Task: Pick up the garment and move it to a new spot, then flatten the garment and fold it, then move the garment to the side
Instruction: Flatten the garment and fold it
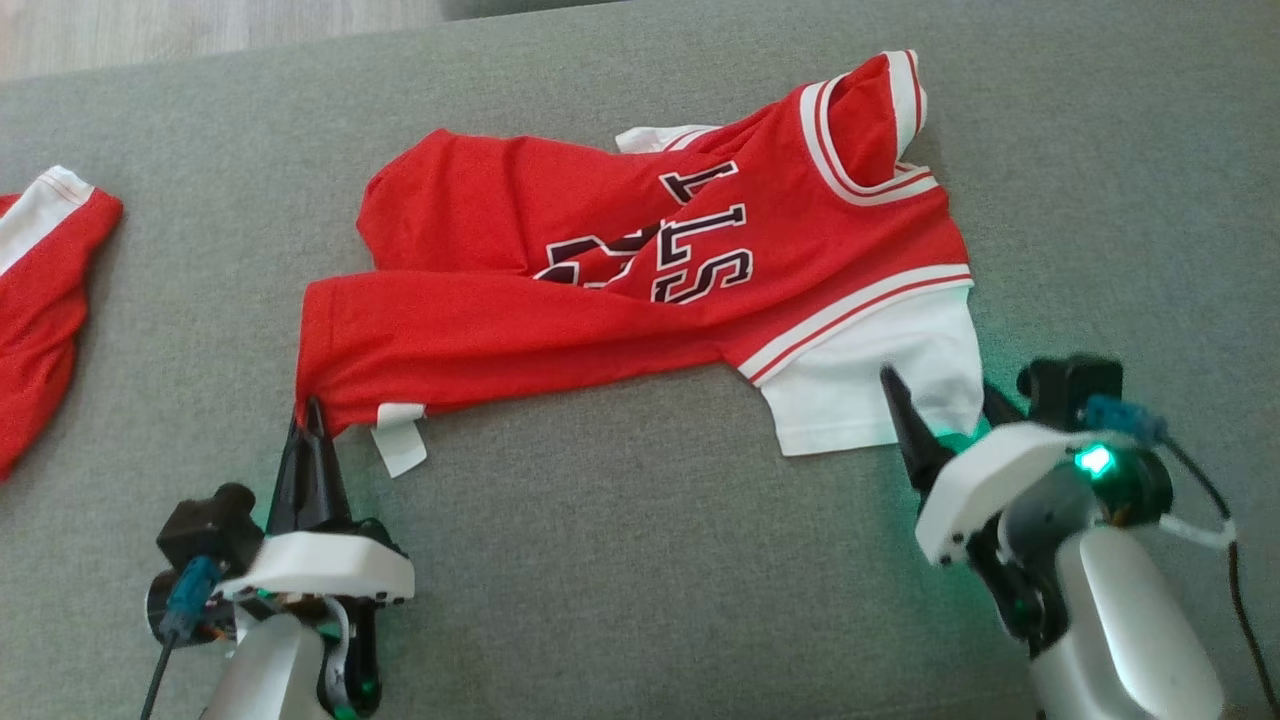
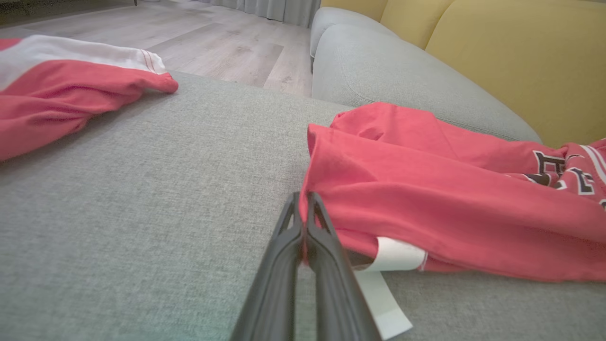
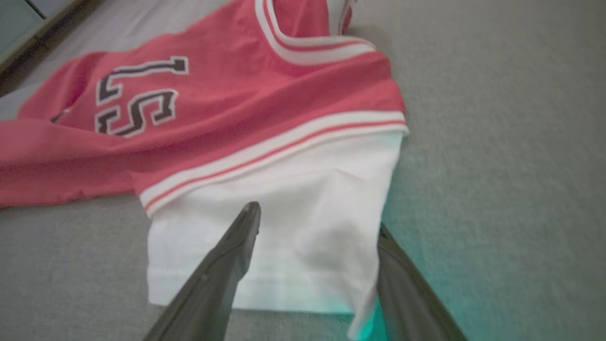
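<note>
Surface: grey sofa seat [image 1: 640, 600], wood floor [image 1: 200, 30] past its far edge, yellow back cushions [image 2: 497, 47] off to one side
Garment: red jersey, i.e. the garment [image 1: 560, 310], lies rumpled across mid seat; body twisted, collar at far right, lettering partly folded under, not flat yet
Other cloth: 2nd red/white piece [image 1: 40, 280] at the seat's left edge, well apart from mine
Stage (my read): setting a two-corner hold before a lift or a stretch-out
Risk 1: my R side has no grip yet, so if I lift now only the L corner rises and the jersey swings and bunches worse
Risk 2: if R closes on the sleeve's thin edge only, the cloth prob slips out under tension
Risk 3: my L pinch is right at the hem corner; a hard pull apart could tug it free or catch the care label [image 1: 400, 448] instead
Risk 4: a wide sweep left could drag into the 2nd piece
L hand [image 1: 312, 412]: fingers pressed together, clamped on the near-left hem corner, just beside the care label
R hand [image 1: 937, 388]: fingers wide apart, straddling the white sleeve [image 1: 860, 400]; one finger over the cloth, the other at the sleeve's outer edge, nothing clamped
</note>
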### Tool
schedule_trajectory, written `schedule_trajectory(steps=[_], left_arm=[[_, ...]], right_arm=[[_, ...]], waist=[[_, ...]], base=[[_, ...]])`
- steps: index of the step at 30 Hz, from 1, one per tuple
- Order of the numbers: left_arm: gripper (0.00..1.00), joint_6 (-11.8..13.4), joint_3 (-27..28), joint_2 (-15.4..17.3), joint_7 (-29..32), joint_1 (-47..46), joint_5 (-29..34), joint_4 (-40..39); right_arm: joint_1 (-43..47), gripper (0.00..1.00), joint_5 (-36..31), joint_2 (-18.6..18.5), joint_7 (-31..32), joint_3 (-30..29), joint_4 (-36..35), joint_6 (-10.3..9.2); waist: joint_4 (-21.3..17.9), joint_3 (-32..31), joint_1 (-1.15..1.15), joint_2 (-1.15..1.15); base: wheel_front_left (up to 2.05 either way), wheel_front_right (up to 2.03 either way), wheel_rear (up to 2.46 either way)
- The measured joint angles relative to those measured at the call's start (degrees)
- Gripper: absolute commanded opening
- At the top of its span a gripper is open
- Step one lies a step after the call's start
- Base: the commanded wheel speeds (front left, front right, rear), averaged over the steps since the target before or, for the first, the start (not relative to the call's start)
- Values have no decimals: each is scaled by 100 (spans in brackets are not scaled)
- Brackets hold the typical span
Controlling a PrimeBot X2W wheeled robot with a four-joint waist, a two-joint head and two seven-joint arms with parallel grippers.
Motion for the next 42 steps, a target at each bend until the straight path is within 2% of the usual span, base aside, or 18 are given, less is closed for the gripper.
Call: schedule_trajectory(steps=[8, 10, 14, 18, 21, 23, 24, 27, 29, 32, 37, 39, 42], left_arm=[[0, -13, -1, -2, 0, -1, 0, 1], [0, -13, 0, -2, 0, 0, 0, 1], [0, -71, 18, -7, 0, 5, -23, -60], [0, -354, 146, -121, -1, 11, -380, -490], [0, -645, 188, -170, 21, 10, -710, -1065], [0, -724, 236, -165, 175, 10, -898, -1638], [0, -724, 236, -165, 175, 10, -898, -1638], [0, -744, 263, -116, 609, 13, -1194, -2676], [0, -711, 260, -38, 944, 35, -1308, -3345], [0, -535, 258, 38, 1406, 131, -1517, -4306], [0, -237, 257, 182, 2029, 134, -1640, -5470], [0, -104, 253, 199, 2295, 59, -1752, -5732], [0, -4, 264, 327, 2560, -300, -1742, -5680]], right_arm=[[212, 100, 13, 0, 169, -41, -86, 0], [213, 0, 13, 0, 153, -56, -133, 0], [216, 0, 54, 0, 18, -144, -309, 0], [262, 0, 315, 1, -198, -261, -746, 0], [261, 0, 426, 2, -274, -389, -1269, 0], [262, 0, 442, 2, -272, -511, -1685, 0], [262, 0, 442, 2, -272, -511, -1685, 0], [262, 0, 416, 2, -163, -694, -2421, 0], [263, 0, 402, 3, -36, -814, -2925, 0], [257, 0, 277, 3, 164, -1002, -3708, 0], [118, 0, 98, 3, 561, -1240, -4879, 0], [-98, 0, 98, -2, 789, -1251, -5082, 0], [-573, 0, 371, -66, 1080, -1202, -4832, 0]], waist=[[15, -6, 0, 0], [14, -13, 0, 0], [2, -59, 0, 0], [-9, -142, 0, 0], [-20, -217, 0, 0], [-25, -275, 0, 0], [-25, -275, 0, 0], [-38, -341, 0, 0], [-45, -367, 0, 0], [-41, -393, 0, 0], [-8, -408, -1, 0], [-5, -364, -1, 0], [5, -218, -1, 0]], base=[[0, 0, 0], [0, 0, 0], [0, 0, 0], [0, 0, 0], [0, 0, 0], [0, 0, 0], [0, 0, 0], [0, 0, 0], [0, 0, 0], [0, 0, 0], [0, 0, 0], [0, 0, 0], [0, 0, 0]])
